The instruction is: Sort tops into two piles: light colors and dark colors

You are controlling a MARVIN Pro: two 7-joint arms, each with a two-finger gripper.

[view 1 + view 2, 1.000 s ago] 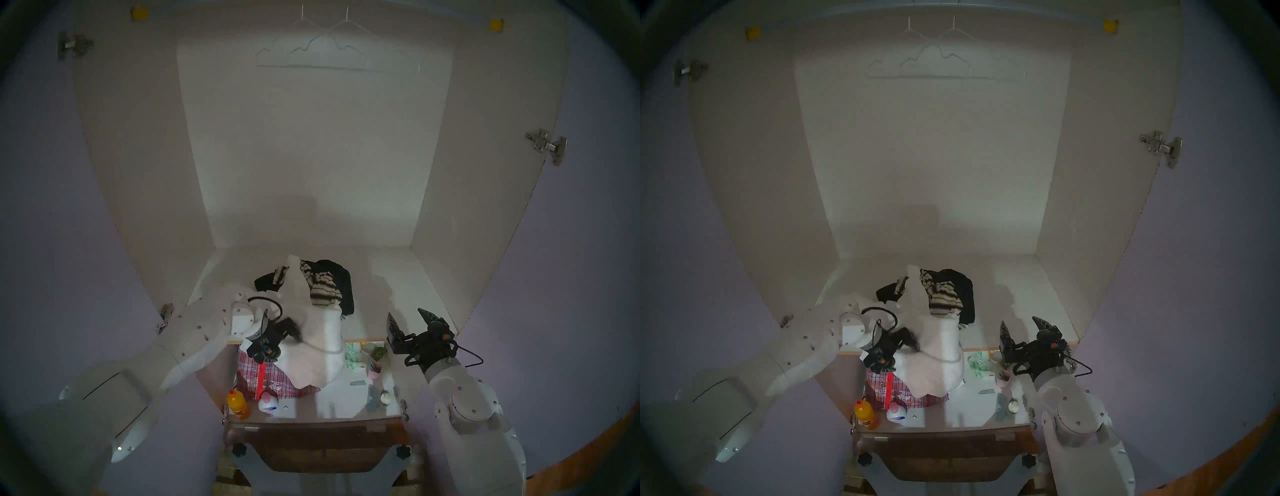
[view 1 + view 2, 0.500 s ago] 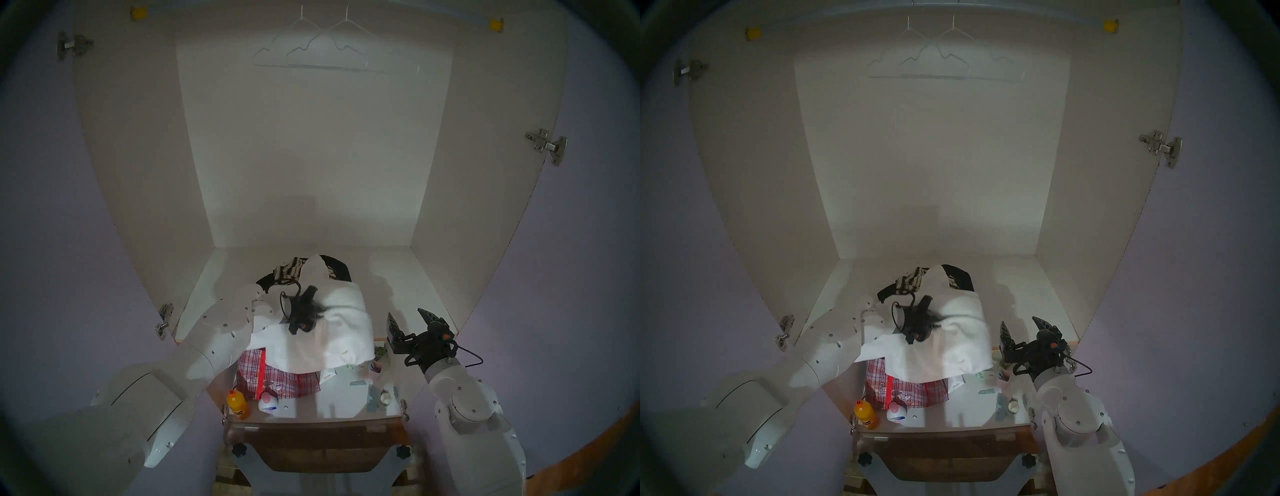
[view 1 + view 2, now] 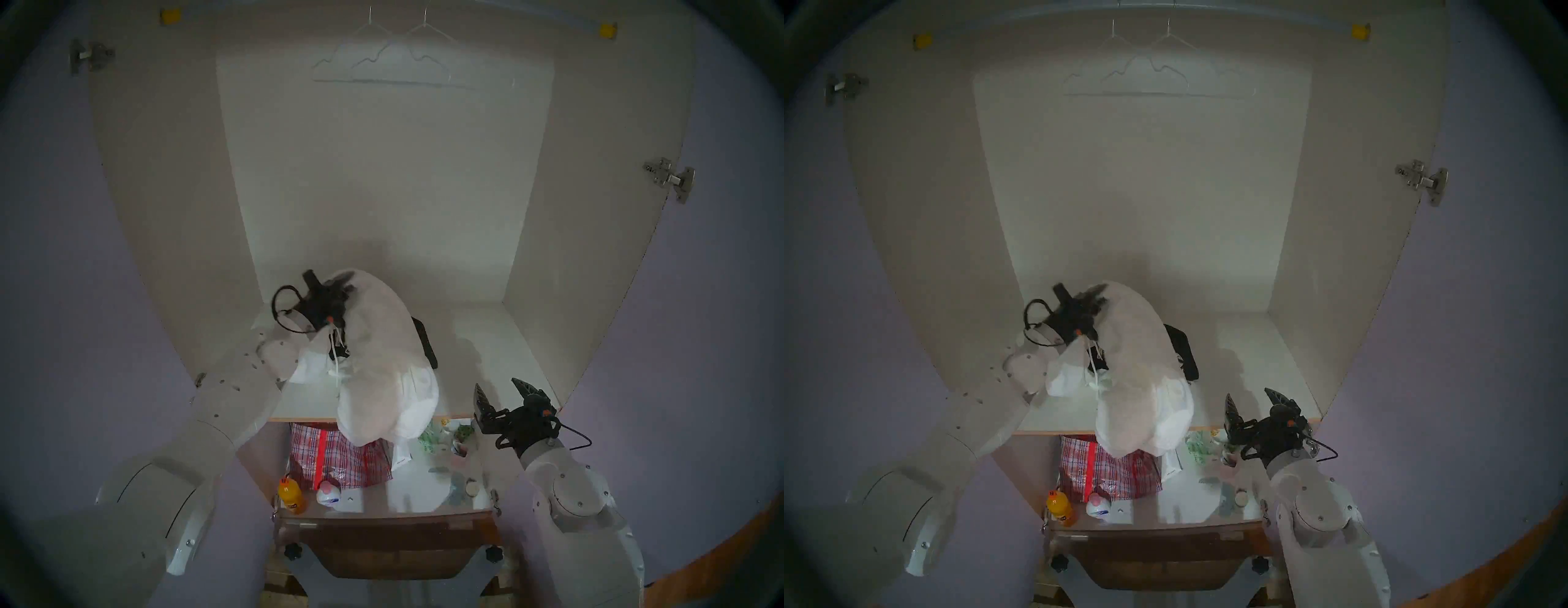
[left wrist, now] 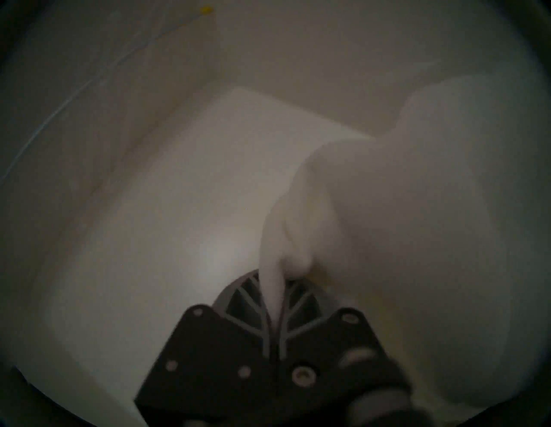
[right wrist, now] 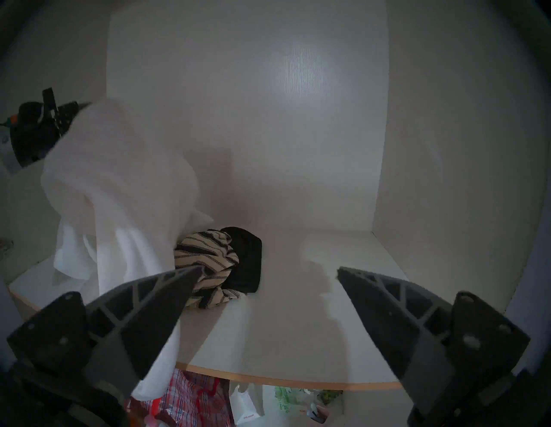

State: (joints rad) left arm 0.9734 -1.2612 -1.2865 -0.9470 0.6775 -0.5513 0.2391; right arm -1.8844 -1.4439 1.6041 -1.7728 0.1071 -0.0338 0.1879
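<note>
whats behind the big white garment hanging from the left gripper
From the right wrist view, a black-and-cream striped top and a black top lie on the white shelf behind the bulky white garment. Anything further behind it is covered.

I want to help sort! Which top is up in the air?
The white top, pinched by the left gripper. The striped top and black top lie on the shelf.

In both head views the lifted white top (image 3: 384, 361) covers nearly all of the dark pile, so only 1 black strip of the black top (image 3: 425, 342) shows and the striped top (image 5: 208, 264) appears in the right wrist view alone, partly behind a finger. The left gripper (image 4: 272, 293) tips are buried in white fabric, and that wrist view is blurred. The red plaid bag (image 3: 339, 460) is partly covered by the top's hanging end.
</note>
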